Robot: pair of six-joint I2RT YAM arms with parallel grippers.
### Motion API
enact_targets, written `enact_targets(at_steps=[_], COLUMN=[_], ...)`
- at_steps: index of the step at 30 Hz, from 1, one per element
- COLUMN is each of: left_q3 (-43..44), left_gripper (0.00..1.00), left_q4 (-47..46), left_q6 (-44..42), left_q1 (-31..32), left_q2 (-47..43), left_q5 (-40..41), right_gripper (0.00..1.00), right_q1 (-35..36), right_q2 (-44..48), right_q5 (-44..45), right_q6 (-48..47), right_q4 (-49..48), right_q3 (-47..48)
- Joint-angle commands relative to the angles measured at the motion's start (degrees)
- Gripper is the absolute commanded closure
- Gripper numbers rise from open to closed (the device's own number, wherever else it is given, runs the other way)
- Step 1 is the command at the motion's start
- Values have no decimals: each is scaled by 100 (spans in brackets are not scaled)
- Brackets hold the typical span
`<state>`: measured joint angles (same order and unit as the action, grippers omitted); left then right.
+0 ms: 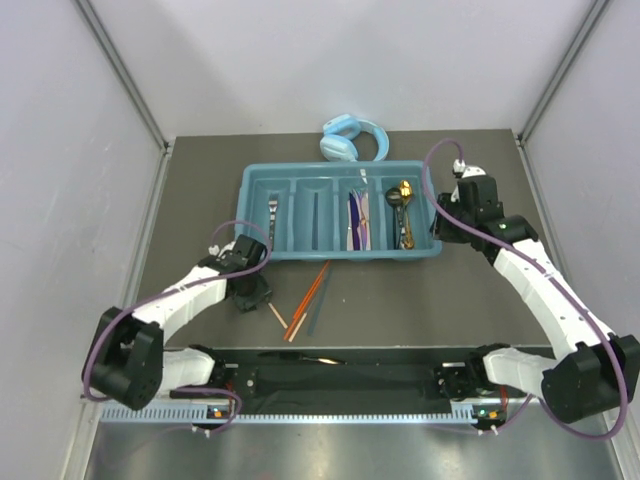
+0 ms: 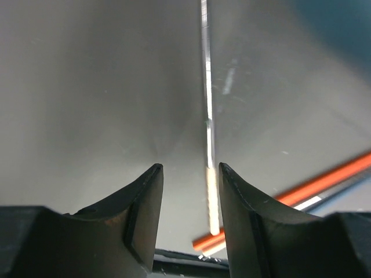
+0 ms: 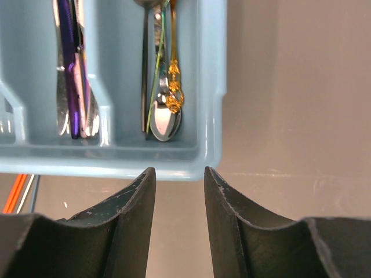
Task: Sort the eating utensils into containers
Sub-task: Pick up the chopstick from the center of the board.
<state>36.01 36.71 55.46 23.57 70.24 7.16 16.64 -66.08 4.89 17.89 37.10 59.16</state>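
Next to the orange chopsticks (image 1: 308, 297), the spread, empty left gripper (image 2: 190, 168) might knock them away; the right gripper (image 3: 179, 172) is spread too.

**Arm hardware look**

Left arm (image 1: 185, 295) and right arm (image 1: 545, 290): white link shells, black joint housings. Purple cable (image 1: 432, 175) loops off each wrist and shoulder. Fingers (image 3: 130, 214) matte black, curved, tapering; right pair scuffed grey. Black base bar (image 1: 340, 380) at 6 o'clock.
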Motion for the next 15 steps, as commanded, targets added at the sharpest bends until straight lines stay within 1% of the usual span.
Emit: enact_targets(at_steps=[1,9,12,15], left_q3=[-50,73,55,20], left_gripper=[52,56,73,100], left_q4=[-384,-524,-507,-428], left_q6=[175,175,167,97], left_q1=[130,367,420,429], left_q2=[367,1062,1168,1159], left_q5=[224,313,251,181], right_gripper=[61,61,60,60], right_q1=[-118,-170,-188,-179], right_q2=[113,122,113,96], right_q5=[-365,-462,-462,-611], right_q6=[-110,-110,-119,-110], right_q4=[-317,-370,-370,-397], right_q3=[-106,-141,-150,-141])
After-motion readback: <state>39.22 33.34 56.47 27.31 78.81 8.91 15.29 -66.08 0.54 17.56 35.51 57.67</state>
